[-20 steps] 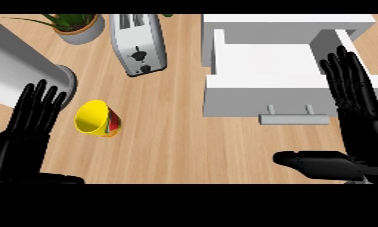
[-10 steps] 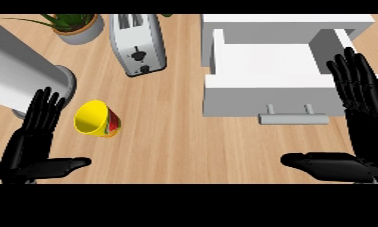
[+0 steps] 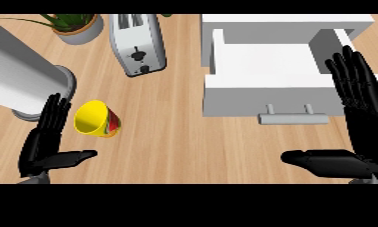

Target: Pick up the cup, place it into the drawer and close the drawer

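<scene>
- Head view, markings: the yellow cup (image 3: 94,119) carries a red and green patch on its side, too small to read as writing. The toaster (image 3: 138,44) shows a dark lever and a knob on its near end, with no legible label.
- Head view, the cup: it stands upright on the wooden counter (image 3: 184,141) at the lower left, with its open mouth facing up. It sits in front of a tall grey cylinder (image 3: 28,81) and well apart from the drawer.
- Head view, left hand (image 3: 43,155): it comes in from the lower left corner. The fingers (image 3: 53,116) are straight and side by side, pointing away from the robot, and the thumb sticks out to the right. The cup sits just beside the fingertips on their right, and nothing is held.
- Head view, right hand (image 3: 360,151): it shows at the right edge. The fingers (image 3: 353,81) are straight and slightly fanned, overlapping the drawer's right wall, and the thumb reaches left over bare counter. It holds nothing.
- Head view, the drawer (image 3: 258,102): it is white and pulled open from the white cabinet (image 3: 288,25) at the upper right, its inside showing. The grey bar handle (image 3: 294,118) on its front faces the robot.
- Head view, room to move: a broad strip of bare counter runs between the cup and the drawer front, and on between the two hands. The toaster stands farther back between them, and a potted plant (image 3: 74,27) sits at the far left corner.
</scene>
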You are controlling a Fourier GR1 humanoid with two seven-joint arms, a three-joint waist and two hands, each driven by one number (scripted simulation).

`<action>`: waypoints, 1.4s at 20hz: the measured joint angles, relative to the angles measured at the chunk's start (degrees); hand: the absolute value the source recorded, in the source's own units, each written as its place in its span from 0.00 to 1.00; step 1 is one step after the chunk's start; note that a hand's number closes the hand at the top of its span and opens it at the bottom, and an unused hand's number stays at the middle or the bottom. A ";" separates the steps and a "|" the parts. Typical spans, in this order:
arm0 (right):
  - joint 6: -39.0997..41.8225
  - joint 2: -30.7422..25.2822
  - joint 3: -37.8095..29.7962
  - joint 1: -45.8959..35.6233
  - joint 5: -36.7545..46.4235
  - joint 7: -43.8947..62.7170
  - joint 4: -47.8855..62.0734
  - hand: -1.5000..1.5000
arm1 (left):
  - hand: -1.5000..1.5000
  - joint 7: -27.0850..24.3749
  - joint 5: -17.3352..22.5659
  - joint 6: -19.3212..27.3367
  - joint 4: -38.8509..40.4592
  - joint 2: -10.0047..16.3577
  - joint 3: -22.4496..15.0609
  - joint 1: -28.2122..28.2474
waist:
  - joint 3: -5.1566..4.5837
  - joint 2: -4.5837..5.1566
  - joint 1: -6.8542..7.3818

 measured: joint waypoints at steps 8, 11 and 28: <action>0.60 0.28 -0.58 -1.08 0.09 0.59 0.44 0.00 | 0.00 -14.63 -1.88 -2.22 22.81 3.57 2.46 -7.92 | -0.03 0.04 -0.12; 1.04 0.19 -0.85 -1.79 -0.12 0.53 1.01 0.00 | 0.00 -19.96 -2.83 -2.58 31.35 4.88 3.03 -11.52 | -0.04 0.09 -0.25; 2.49 0.73 -1.29 -1.16 -1.19 -0.24 1.23 0.00 | 0.00 -29.17 -6.04 -0.15 50.60 6.62 3.05 -20.08 | -0.17 0.36 -0.95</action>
